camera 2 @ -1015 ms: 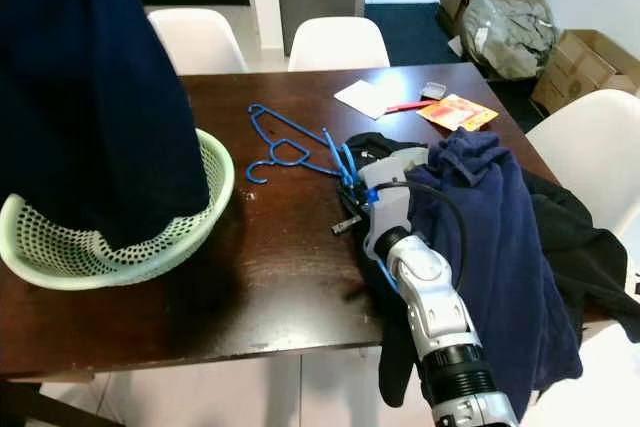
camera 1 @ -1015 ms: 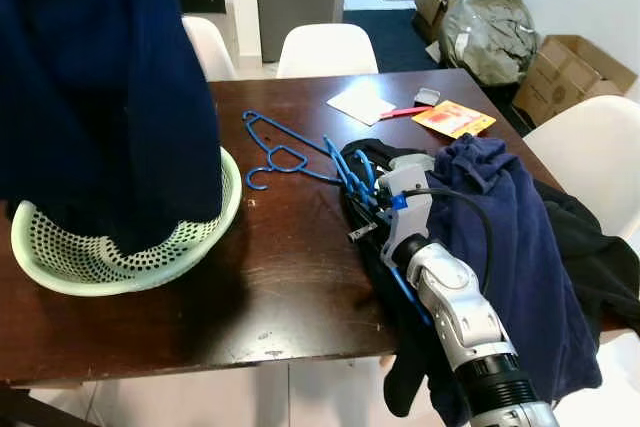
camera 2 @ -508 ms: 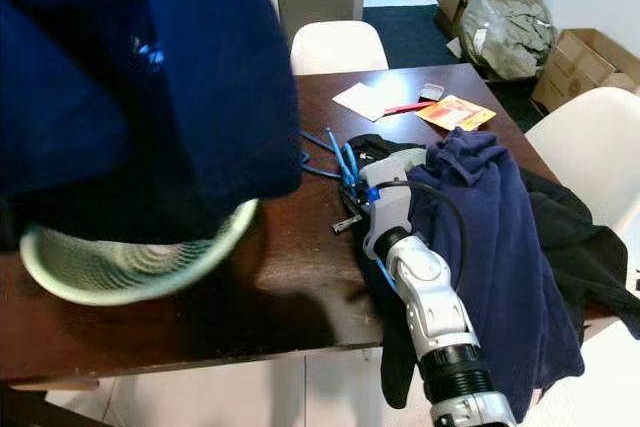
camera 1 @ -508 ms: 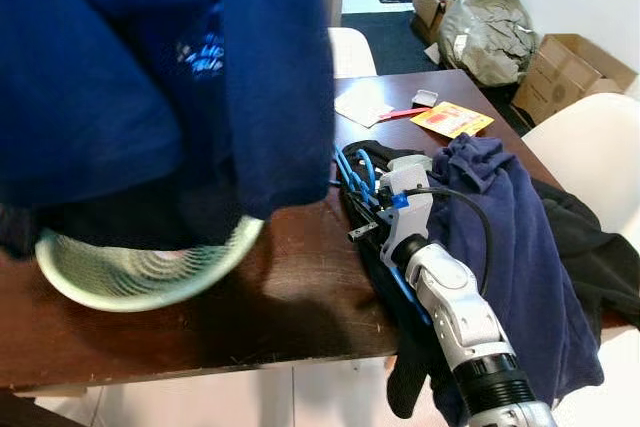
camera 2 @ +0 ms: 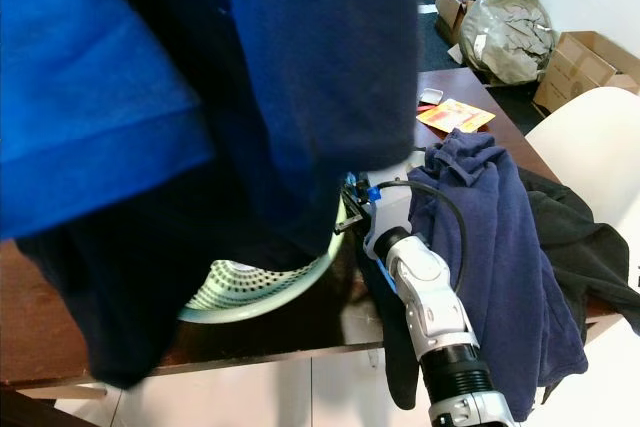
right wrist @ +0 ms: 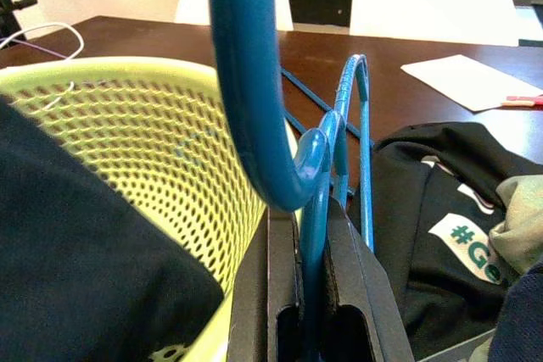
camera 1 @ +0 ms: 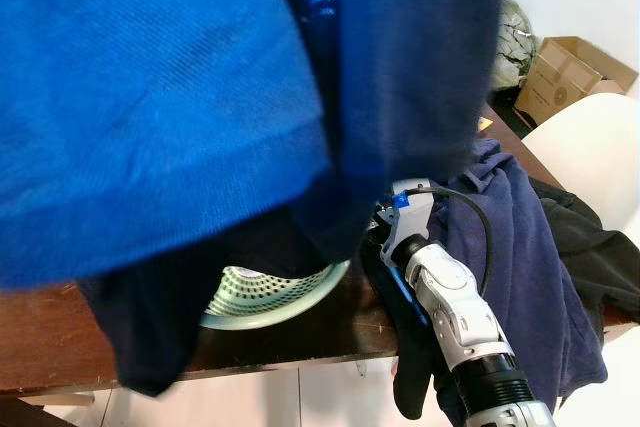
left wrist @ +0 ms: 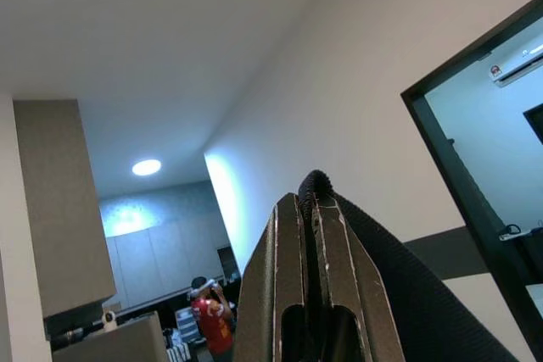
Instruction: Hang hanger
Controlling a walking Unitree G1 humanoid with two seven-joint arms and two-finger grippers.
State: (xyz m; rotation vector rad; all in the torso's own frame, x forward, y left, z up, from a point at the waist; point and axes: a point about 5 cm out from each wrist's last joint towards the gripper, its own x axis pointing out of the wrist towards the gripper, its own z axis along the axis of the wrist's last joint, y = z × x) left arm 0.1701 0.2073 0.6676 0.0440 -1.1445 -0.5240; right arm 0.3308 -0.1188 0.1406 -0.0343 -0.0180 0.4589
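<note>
In the left eye view, a big blue garment (camera 1: 200, 97) hangs very near the camera and hides much of the dark wooden table (camera 1: 290, 332); below its hem the rim of a pale green basket (camera 1: 270, 292) is seen on the table. On the robot's right of the basket, the right arm (camera 1: 455, 322) reaches over the table edge beside a heap of navy cloth (camera 1: 520, 247), and a white chair (camera 1: 590, 147) stands beyond that heap. In the right eye view, an orange leaflet (camera 2: 455, 114) lies on the table behind the heap, with cardboard boxes (camera 2: 580, 67) on the floor further back. In the left wrist view, the left gripper (left wrist: 310, 209) points up toward the ceiling, its two fingers pressed together on a fold of dark fabric (left wrist: 399, 277). In the right wrist view, the right gripper (right wrist: 310, 239) is closed narrowly on a blue hanger (right wrist: 254, 82), right beside the basket wall; the hook curves up above the fingers, and a black shirt (right wrist: 433, 235) lies on the table on the other side.
</note>
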